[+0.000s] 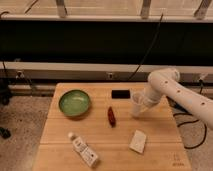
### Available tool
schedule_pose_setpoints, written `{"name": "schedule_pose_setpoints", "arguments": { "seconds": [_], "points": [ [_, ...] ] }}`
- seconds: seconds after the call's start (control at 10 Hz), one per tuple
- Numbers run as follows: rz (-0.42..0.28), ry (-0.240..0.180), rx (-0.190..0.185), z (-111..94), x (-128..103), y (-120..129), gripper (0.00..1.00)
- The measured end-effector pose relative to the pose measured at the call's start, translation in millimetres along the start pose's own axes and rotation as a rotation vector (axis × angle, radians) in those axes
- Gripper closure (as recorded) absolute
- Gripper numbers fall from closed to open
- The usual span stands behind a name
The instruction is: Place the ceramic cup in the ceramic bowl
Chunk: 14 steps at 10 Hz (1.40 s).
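The ceramic cup point(135, 108), small and white, hangs just over the wooden table point(57, 137) to the right of centre. My gripper point(140, 103) is shut on the cup at the end of the white arm, which reaches in from the right. The ceramic bowl point(74, 103), green and round, sits empty at the table's back left. It is well to the left of the cup.
A red pepper-like object point(112, 116) lies between bowl and cup. A flat black item point(120, 94) sits at the back, a white labelled bottle point(84, 150) lies front left, and a white packet point(138, 141) front right. Cables hang behind the table.
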Motion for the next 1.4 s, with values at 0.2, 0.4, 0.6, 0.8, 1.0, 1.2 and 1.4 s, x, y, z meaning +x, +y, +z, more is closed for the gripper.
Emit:
{"name": "schedule_pose_setpoints", "arguments": {
  "seconds": [0.2, 0.4, 0.6, 0.8, 1.0, 1.2, 1.4],
  "points": [
    [-0.016, -0.004, -0.003, -0.1, -6.4, -3.9, 1.0],
    [-0.026, -0.007, -0.008, -0.9, -10.9, -5.9, 1.0],
    [-0.039, -0.01, -0.01, -5.8, -15.8, -9.2, 1.0],
    [-0.06, -0.015, -0.01, -8.7, -27.3, -16.1, 1.0],
    [-0.069, -0.016, -0.013, -10.4, -30.0, -17.4, 1.0],
    [-0.091, -0.021, -0.015, -12.0, -40.9, -22.9, 1.0],
    [-0.106, -0.024, -0.018, -14.2, -49.0, -26.2, 1.0]
  ]
}}
